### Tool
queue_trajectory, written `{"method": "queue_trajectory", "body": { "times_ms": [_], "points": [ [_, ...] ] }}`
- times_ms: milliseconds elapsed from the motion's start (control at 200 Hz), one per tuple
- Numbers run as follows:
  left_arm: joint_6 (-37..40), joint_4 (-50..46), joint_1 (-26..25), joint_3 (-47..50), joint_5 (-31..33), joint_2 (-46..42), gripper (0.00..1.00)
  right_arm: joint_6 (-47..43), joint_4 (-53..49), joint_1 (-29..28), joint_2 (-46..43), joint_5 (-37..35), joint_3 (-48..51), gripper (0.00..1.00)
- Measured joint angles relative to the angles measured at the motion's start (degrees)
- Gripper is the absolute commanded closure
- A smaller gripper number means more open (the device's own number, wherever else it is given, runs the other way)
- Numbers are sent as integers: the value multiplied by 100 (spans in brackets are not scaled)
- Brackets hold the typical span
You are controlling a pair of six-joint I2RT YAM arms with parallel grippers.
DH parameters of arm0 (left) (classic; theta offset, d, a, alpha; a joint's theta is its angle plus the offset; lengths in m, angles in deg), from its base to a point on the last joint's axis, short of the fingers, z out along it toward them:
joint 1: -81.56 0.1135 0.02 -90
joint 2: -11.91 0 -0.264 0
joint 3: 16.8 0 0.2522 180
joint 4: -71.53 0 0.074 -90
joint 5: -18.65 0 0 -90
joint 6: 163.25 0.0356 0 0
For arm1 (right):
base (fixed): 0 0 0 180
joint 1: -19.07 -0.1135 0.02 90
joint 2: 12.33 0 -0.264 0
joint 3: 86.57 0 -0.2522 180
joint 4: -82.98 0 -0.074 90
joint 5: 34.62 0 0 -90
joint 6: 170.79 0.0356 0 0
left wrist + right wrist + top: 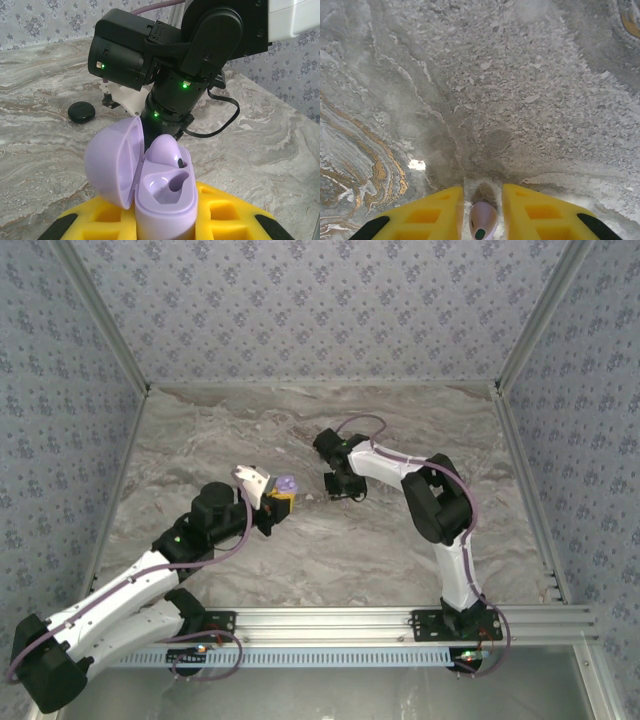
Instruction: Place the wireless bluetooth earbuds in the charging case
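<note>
Case: pale lavender round plastic charging case (165, 205), upright, lid hinged open leftward, clamped in the left gripper (284, 495).
Seated earbud: lavender dark-tipped earbud (167, 150), standing in the rear socket.
Loose earbud: second lavender earbud (483, 220), on the worktop (520, 100) between the right gripper (483, 200) fingers.

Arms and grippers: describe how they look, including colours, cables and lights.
The left arm and the right arm both have white links joined by bulky black joints, and a purple cable trails along each. Small green lights glow on the right arm's black wrist. The left gripper and the right gripper have yellow fingers with square recesses and black patches.
</note>
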State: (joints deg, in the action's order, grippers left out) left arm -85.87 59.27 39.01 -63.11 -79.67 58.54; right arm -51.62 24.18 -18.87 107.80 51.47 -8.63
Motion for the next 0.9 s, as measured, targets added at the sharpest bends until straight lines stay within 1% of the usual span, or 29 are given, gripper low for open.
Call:
{"method": "queue_trajectory", "body": {
  "times_ms": [325,795,904],
  "points": [
    [0,0,0,0,0,0,86,-20,-151,-46,20,-22,-48,70],
    [0,4,0,0,-2,42,86,-131,-455,-90,160,-4,-254,73],
    [0,4,0,0,-2,42,86,-166,-498,-90,188,-28,-293,76]
  ]
}}
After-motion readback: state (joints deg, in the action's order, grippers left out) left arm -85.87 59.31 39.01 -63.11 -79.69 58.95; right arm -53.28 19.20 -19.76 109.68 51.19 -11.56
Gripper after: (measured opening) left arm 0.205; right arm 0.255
